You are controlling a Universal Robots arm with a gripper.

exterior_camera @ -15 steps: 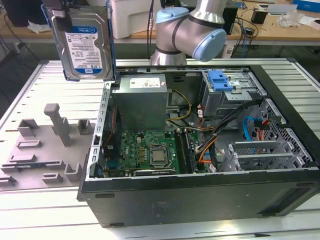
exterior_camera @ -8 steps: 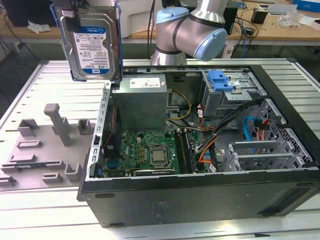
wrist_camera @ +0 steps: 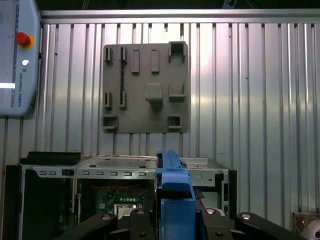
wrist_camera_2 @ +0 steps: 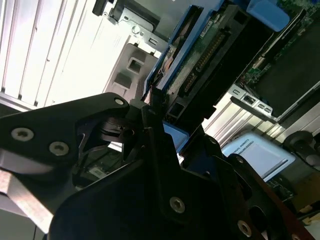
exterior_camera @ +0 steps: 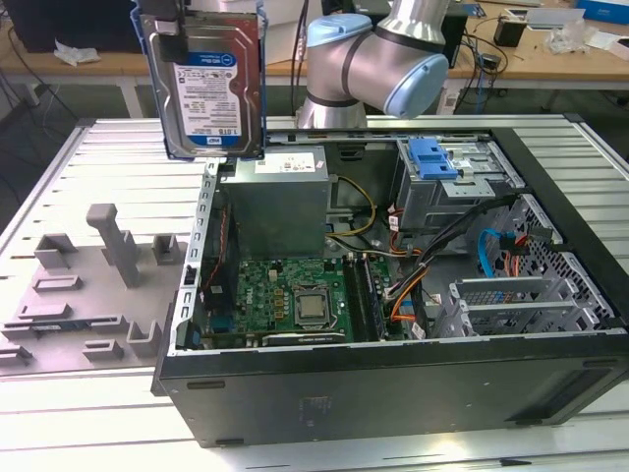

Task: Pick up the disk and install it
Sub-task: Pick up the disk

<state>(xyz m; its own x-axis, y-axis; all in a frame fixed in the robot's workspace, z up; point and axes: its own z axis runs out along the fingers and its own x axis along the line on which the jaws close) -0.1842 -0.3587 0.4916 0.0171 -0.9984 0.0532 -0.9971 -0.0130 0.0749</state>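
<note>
1. The gripper (wrist_camera: 172,222) is clamped on the disk (exterior_camera: 211,84). In both wrist views its black fingers (wrist_camera: 135,222) press on the blue frame from either side.
2. In the exterior view the disk hangs in the upper left of the frame, touching nothing but the gripper. It is above the table (exterior_camera: 98,147) and the case (exterior_camera: 393,383), near the case's far left corner.
3. Its long axis stands upright, with the label toward the camera. The gripper holds the top end and the free end points down.
4. The relation that matters is disk to cage (exterior_camera: 437,187). The cage, with a blue latch on top, sits inside the case, right of centre in the upper half of the frame. It lies well apart from the disk, lower and toward the exterior view's right.
5. The power supply (exterior_camera: 280,192) stands between the two, just below and right of the disk.
6. The case lies open on its side on the slatted metal table. A grey fixture (exterior_camera: 88,275) rests on the table at the left of the frame, beside the case.
7. There is open air around the disk. Inside the case, cables (exterior_camera: 413,256) run close to the cage, and the board (exterior_camera: 295,295) lies on the case floor.
8. As I judge it, the pick-up is done and the install is not, since the disk sits in no bay.
</note>
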